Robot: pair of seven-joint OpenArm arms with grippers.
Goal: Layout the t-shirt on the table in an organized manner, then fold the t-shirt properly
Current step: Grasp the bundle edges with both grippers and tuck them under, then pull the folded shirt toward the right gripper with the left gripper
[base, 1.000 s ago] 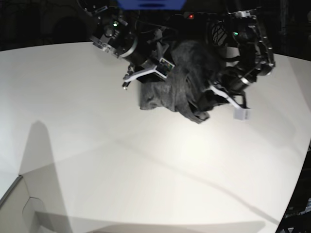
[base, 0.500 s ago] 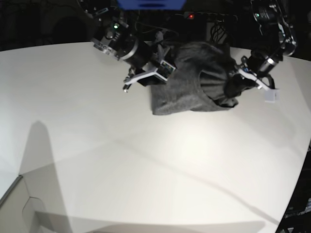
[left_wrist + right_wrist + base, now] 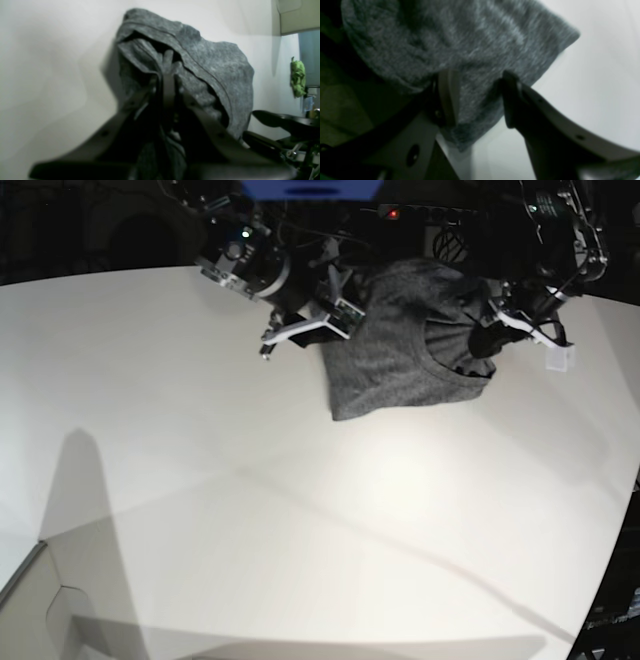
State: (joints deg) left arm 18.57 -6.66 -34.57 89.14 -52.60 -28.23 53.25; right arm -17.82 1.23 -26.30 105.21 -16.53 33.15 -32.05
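Observation:
The dark heather-grey t-shirt (image 3: 400,355) hangs from my left gripper at the back of the white table (image 3: 300,510), its lower edge on or just above the tabletop. My right gripper (image 3: 330,320) is part open and holds nothing; in the right wrist view (image 3: 480,100) the shirt lies beyond its fingers. My left gripper (image 3: 500,332) grips the shirt's right side near the neck opening; in the left wrist view (image 3: 168,75) its fingers are pinched together on a fold of the shirt (image 3: 205,60).
A cardboard flap (image 3: 40,605) lies at the table's front left corner. The table's curved back edge runs just behind both arms. In the left wrist view, part of the other arm (image 3: 287,122) and a green object (image 3: 297,77) sit to the right.
My left gripper has moved toward the back right with the shirt. The shirt has gone from a crumpled bundle to a wider, flatter sheet. My right gripper has barely moved.

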